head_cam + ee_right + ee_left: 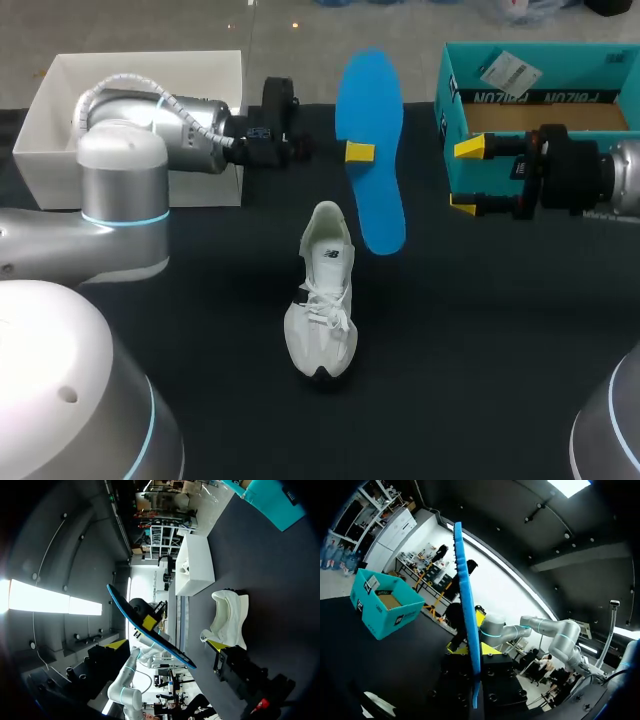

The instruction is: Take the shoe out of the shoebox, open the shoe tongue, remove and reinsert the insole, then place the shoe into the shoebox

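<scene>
Our left gripper (358, 152) is clenched on the long blue foam insole (371, 150). One yellow fingertip shows pressed against its near face, and the other is hidden behind it. In the left wrist view the insole (465, 605) rises edge-on from between our fingers, lifted off the table. The right wrist view shows the same insole (150, 630) slanting in the air with a yellow fingertip of the left gripper on it.

The white laced sneaker (322, 310) stands upright on its sole near the middle of the black table (500, 330), outside both boxes. Its dark-edged toe points toward us and its heel toward the far side. In the head view the insole's lower end sits just beside the heel.

Our right gripper (466, 176) is released and grasps nothing. Its two yellow tips are spread wide, right in front of the teal cardboard shoebox (540, 100) at the far right. From the right wrist camera the sneaker (227, 615) lies ahead of those fingers.

A white open box (130, 110) sits at the far left, partly behind our left arm.
</scene>
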`<state>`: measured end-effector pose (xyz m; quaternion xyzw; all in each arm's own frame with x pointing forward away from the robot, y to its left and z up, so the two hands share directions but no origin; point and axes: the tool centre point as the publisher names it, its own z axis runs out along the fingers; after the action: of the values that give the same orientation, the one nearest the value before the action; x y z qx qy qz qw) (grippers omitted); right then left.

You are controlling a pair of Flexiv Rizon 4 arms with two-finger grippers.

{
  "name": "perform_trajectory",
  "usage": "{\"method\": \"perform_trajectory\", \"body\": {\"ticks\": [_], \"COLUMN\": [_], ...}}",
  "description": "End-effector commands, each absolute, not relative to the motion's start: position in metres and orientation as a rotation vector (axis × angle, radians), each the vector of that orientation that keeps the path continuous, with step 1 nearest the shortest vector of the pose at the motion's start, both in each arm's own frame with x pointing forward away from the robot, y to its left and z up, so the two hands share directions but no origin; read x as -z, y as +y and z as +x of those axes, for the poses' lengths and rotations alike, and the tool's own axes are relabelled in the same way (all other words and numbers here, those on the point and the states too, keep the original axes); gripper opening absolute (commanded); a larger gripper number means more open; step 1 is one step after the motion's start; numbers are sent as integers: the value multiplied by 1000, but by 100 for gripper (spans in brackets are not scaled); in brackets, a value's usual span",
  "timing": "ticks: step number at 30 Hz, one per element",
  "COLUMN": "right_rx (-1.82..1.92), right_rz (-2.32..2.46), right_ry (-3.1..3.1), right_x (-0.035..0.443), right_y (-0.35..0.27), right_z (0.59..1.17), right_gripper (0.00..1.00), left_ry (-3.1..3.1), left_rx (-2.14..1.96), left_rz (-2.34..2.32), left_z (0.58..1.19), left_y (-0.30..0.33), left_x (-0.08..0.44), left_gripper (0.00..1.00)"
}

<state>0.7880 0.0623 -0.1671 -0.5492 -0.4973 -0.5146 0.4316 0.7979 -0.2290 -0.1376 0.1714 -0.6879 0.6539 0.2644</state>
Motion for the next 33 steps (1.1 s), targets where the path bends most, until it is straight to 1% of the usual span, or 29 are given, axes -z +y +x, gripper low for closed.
{"method": "perform_trajectory", "body": {"ticks": [1,8,9,11,12,13,14,18,19,23,33], "right_rx": [1285,1285,1285,1285,1285,1285,1285,1285,1285,1285,1285], "right_rz": [-1372,-1372,-1372,-1372,-1372,-1372,-1372,-1372,-1372,-1372,-1372], "right_ry": [-1239,-1239,-1239,-1239,-1239,-1239,-1239,-1239,-1239,-1239,-1239], "right_x": [168,168,168,168,168,168,168,168,168,168,168], "right_y": [64,64,64,64,64,64,64,64,64,64,64], "right_z": [788,788,788,788,788,788,788,788,788,788,788], "right_gripper": [100,100,100,100,100,100,100,100,100,100,100], "left_ry": [-2139,-2139,-2282,-2416,-2477,-2483,-2547,-2542,-2514,-2422,-2371], "left_rx": [-2240,-2240,-2304,-2316,-2327,-2345,-2298,-2259,-2288,-2382,-2415], "left_rz": [377,377,200,64,-92,-123,-273,-472,-585,-764,-718], "left_z": [782,782,786,791,793,796,799,806,808,813,815], "left_y": [-226,-226,-224,-220,-219,-218,-217,-213,-213,-215,-217], "left_x": [133,133,136,143,148,152,156,156,152,137,133], "left_gripper": [0,0,0,0,0,0,0,0,0,0,0]}}
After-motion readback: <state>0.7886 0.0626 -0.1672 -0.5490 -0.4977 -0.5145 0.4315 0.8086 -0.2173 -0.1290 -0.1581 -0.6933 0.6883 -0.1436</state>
